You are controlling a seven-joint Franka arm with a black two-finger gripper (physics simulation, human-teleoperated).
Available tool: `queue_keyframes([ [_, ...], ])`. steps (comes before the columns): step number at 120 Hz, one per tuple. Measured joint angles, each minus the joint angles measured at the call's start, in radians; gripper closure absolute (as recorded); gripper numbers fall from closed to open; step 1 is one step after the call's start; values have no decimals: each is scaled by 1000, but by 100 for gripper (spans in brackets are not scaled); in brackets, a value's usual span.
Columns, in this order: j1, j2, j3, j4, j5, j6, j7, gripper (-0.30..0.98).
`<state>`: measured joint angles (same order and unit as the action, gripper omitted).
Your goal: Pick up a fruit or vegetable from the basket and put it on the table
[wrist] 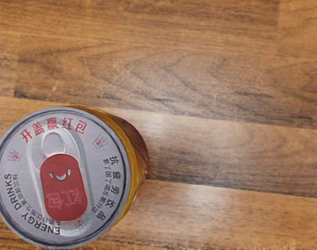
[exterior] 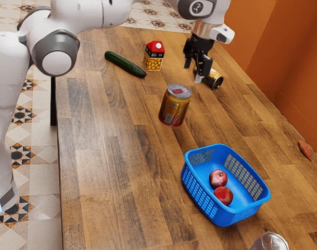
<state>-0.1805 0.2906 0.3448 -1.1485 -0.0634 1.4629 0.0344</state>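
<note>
Home-type room, probably kitchen or dining area — exact room can't be told. Plain orange wall (exterior: 293,62), patterned tile floor (exterior: 21,155) with star motifs, wood-plank table (exterior: 111,156). Groceries fit a home: cucumber (exterior: 125,65), red-topped carton (exterior: 154,56), drink can (exterior: 175,107), blue plastic basket (exterior: 197,192) with round red fruit (exterior: 223,196). Robot arm (exterior: 59,49) beside the table — lab-like touch, rest of the setting reads domestic.

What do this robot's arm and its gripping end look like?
The arm is smooth, rounded and white, with grey rings at its joints, a dark round emblem near the wrist and a pale blue strip low down. The gripper is black and angular, with two slim fingers.
</note>
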Motion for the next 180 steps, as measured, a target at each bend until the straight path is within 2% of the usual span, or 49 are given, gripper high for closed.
queue_keyframes([
  [44, 0, 2, -17, 10, -30, -26, 33, 0],
  [55, -7, -9, -142, 22, -10, -24, 59, 0],
  [66, -12, -10, -293, 24, 77, -16, 105, 0],
  [75, -13, -6, -376, 20, 139, 2, 145, 0],
  [98, -11, -2, -517, 15, 226, 61, 243, 0],
  [112, -12, -2, -585, 6, 250, 87, 302, 0],
  [144, -11, 73, -607, -10, 196, 140, 396, 0],
  [180, -7, 97, -603, -88, 123, 224, 429, 0],
])
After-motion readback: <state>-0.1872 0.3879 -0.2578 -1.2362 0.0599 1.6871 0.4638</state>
